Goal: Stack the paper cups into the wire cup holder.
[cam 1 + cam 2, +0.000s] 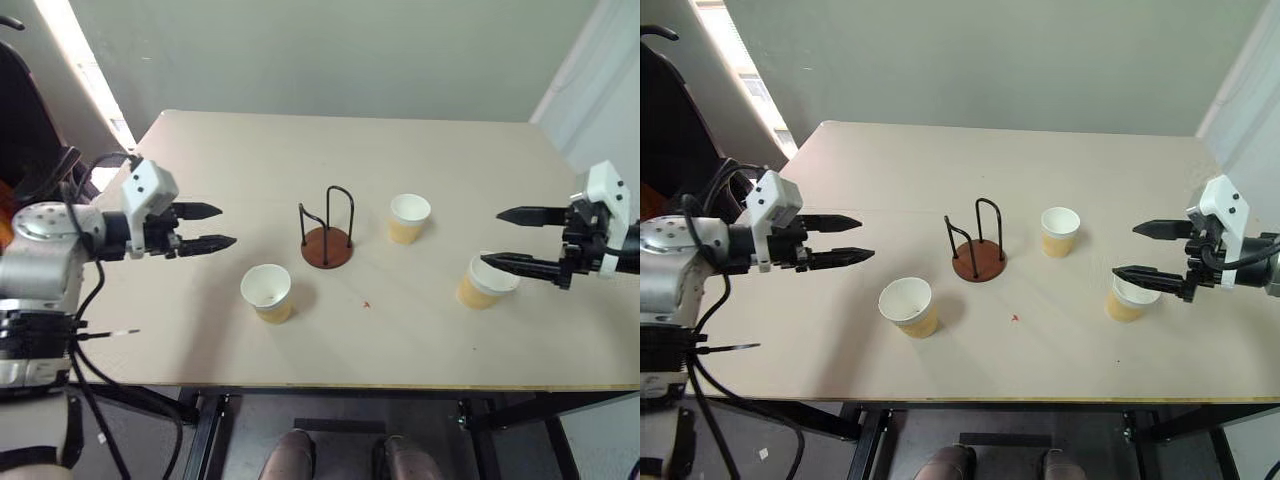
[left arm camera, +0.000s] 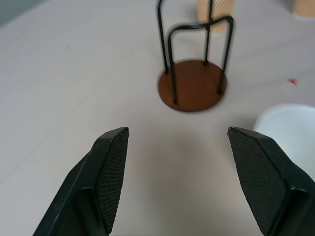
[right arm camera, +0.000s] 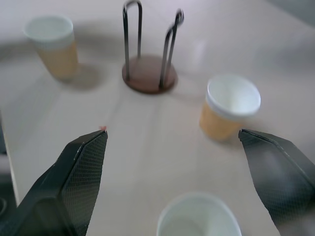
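Head eyes overhead; wrist cams low, share wire cup holder (image 2: pixel 193 88).

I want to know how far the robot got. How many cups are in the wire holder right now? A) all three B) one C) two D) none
D, because the holder stands empty and all three cups sit apart from it on the table.

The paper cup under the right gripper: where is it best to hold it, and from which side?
Grip this paper cup across its upper wall, below the white rim, coming from the right where the open right gripper hovers. It stands upright and tapers downward, so the wider top resists slipping.
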Controlling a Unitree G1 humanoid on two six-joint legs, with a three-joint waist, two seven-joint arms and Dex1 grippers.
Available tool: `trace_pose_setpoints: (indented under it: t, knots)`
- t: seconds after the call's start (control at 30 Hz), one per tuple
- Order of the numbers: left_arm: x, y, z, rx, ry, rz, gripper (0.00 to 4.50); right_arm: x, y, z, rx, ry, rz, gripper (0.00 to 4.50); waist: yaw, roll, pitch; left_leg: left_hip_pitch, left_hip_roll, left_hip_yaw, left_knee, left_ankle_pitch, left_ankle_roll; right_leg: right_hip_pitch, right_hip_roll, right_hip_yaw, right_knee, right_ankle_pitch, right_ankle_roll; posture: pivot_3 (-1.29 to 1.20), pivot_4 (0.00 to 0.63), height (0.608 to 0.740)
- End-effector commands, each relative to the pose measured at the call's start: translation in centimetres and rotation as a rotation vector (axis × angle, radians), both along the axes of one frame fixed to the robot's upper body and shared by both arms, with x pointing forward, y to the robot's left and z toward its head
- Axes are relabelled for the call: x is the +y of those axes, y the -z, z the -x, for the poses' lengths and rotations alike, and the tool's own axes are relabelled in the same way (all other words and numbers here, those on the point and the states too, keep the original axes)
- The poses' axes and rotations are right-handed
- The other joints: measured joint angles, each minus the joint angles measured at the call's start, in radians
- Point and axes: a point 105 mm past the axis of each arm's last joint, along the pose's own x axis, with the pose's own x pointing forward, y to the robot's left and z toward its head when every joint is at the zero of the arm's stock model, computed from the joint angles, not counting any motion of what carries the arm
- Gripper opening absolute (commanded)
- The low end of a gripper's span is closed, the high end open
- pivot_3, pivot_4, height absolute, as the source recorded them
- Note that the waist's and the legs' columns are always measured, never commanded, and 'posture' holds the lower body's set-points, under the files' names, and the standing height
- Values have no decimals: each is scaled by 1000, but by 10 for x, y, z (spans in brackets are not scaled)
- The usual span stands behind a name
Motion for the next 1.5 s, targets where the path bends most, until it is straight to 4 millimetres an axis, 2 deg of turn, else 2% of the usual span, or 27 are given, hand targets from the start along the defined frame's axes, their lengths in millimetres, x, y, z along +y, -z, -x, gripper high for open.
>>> trace_pose_setpoints:
  t: [0.03, 0.17, 0.37, 0.53, 0.83, 1.03, 1.13, 1.4, 1.5]
  knots:
    - [-6, -11, -17, -83, -38, -29, 3424, 16, -16, 0, -86, -12, -8, 4450, 0, 0, 0, 0, 0, 0, 0, 0, 0, 0, 0, 0, 0, 0, 0, 0, 150, 740]
    - [-26, -9, -43, -97, -66, -8, 3424, 34, -14, -4, -102, -21, -31, 4450, 2, 0, 0, 0, 0, 0, 3, 0, 2, 1, 0, 0, -1, 2, 2, 0, 150, 740]
    - [-54, 5, -55, -23, -5, -33, 3424, 44, -11, 1, -100, -32, -45, 4450, 2, 0, 0, -3, -3, 0, 9, 0, 4, 1, -2, 1, -2, 4, 5, 0, 150, 740]
    - [-64, 7, -57, -4, 31, -58, 3424, 42, -10, 3, -97, -13, -42, 4450, 2, 0, 0, -7, -4, 0, 10, 1, 3, -1, -2, 2, -4, 5, 7, 0, 150, 740]
    - [-88, 8, -64, 0, 46, 3, 3424, 44, -6, 6, -91, 3, -36, 4450, 4, 0, 0, -8, -4, 0, 11, 2, 4, -1, -2, 3, -4, 6, 11, 0, 150, 740]
    - [-89, 7, -81, -52, -61, -1, 3424, 45, -3, 8, -84, 11, -25, 4450, 4, 0, 0, -8, -5, 1, 11, 3, 6, -1, -2, 4, -4, 7, 13, 0, 150, 740]
    - [-86, 0, -90, -81, -119, 30, 2889, 44, -2, 11, -78, 13, -19, 4450, 5, 0, 0, -8, -5, 1, 11, 4, 7, -1, -2, 5, -4, 7, 14, 0, 150, 740]
    - [-93, 3, -87, -68, -57, 69, 20, 40, -3, 13, -77, 30, -13, 4450, 5, -1, 0, -9, -7, 3, 11, 4, 7, -1, -2, 7, -5, 6, 17, 0, 150, 740]
    - [-99, 4, -81, -54, 1, 89, 20, 38, -2, 14, -72, 34, -6, 4450, 6, -1, 0, -8, -7, 3, 11, 6, 5, 0, -2, 7, -5, 6, 18, 0, 150, 740]
